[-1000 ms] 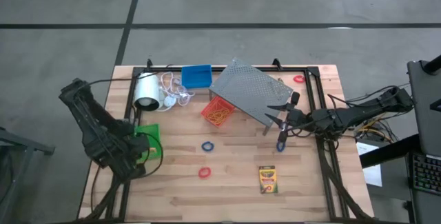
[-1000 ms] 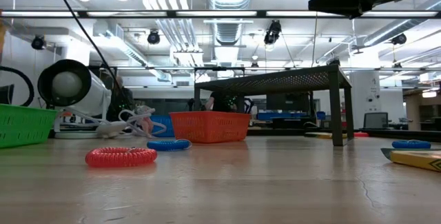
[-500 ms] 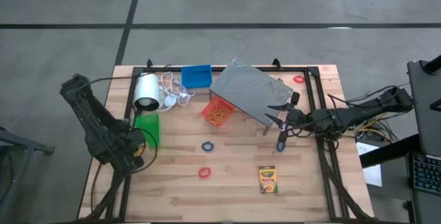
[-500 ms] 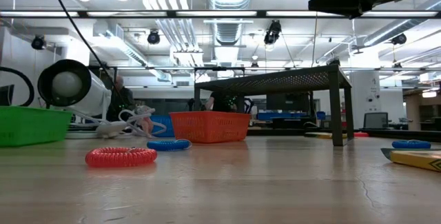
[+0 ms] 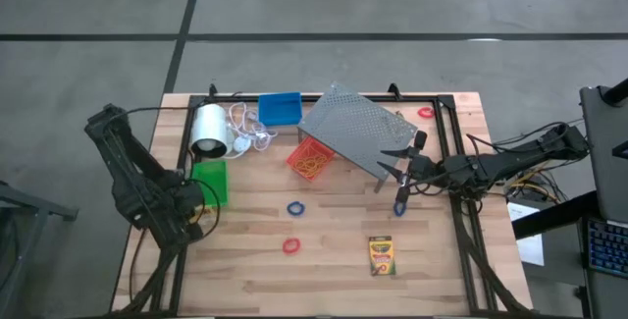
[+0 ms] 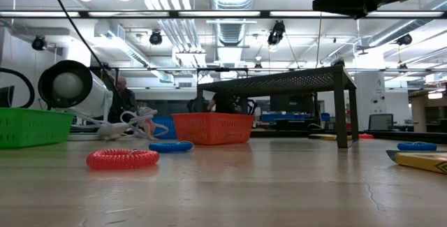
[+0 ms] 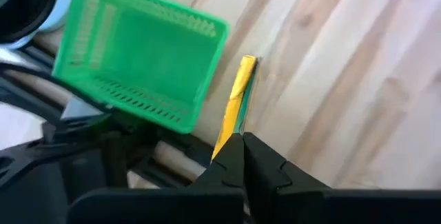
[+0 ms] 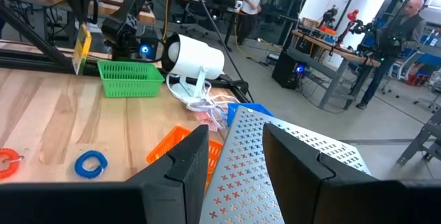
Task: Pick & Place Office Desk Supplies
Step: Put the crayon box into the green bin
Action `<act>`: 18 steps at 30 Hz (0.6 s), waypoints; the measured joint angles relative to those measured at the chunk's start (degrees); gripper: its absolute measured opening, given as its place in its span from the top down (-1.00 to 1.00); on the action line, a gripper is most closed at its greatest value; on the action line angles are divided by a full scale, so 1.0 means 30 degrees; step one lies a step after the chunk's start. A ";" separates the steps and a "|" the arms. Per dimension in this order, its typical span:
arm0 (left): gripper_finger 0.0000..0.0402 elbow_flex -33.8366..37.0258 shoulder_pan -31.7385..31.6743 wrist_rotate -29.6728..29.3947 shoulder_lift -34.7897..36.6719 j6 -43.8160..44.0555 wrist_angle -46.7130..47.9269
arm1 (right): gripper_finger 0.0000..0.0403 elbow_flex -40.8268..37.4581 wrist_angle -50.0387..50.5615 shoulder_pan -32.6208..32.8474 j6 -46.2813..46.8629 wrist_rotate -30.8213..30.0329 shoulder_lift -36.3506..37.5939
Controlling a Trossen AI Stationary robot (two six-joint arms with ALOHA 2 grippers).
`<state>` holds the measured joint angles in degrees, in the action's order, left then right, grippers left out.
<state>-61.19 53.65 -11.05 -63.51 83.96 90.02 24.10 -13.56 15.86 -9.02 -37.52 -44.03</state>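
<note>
One crayon box (image 7: 236, 105) pinched edge-on in left gripper (image 7: 242, 141), long axis pointing ahead, green bin (image 7: 141, 62) just beside; right gripper (image 8: 234, 151) parted, empty, over grey rack (image 8: 275, 158).

Left gripper (image 7: 242, 156) clamped (arm at table's left edge); right gripper (image 8: 234, 148) parted.

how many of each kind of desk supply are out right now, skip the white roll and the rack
bins: 3 (green bin, blue bin, red-orange bin)
ring bands: 4 (red ring band, second red ring band, blue ring band, second blue ring band)
crayon boxes: 2 (crayon box on the table, held crayon box in the left gripper)
total: 9
</note>
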 joint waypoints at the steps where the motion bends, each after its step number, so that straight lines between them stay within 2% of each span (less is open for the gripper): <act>1: 1.00 -0.0170 0.0000 -0.0133 0.0055 -0.0259 -0.0057 | 0.32 0.0000 -0.0002 0.0002 -0.0005 0.0000 0.0005; 11: 1.00 -0.0263 -0.0004 -0.1881 0.1141 -0.1049 -0.0007 | 0.32 0.0000 -0.0001 0.0004 -0.0018 0.0000 0.0006; 18: 1.00 -0.0226 -0.0040 -0.4193 0.2300 -0.1718 0.0007 | 0.32 0.0000 0.0000 0.0000 -0.0006 0.0000 0.0001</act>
<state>-61.87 53.53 -23.63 -56.61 78.81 90.04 24.10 -13.56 15.86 -9.03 -37.52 -44.03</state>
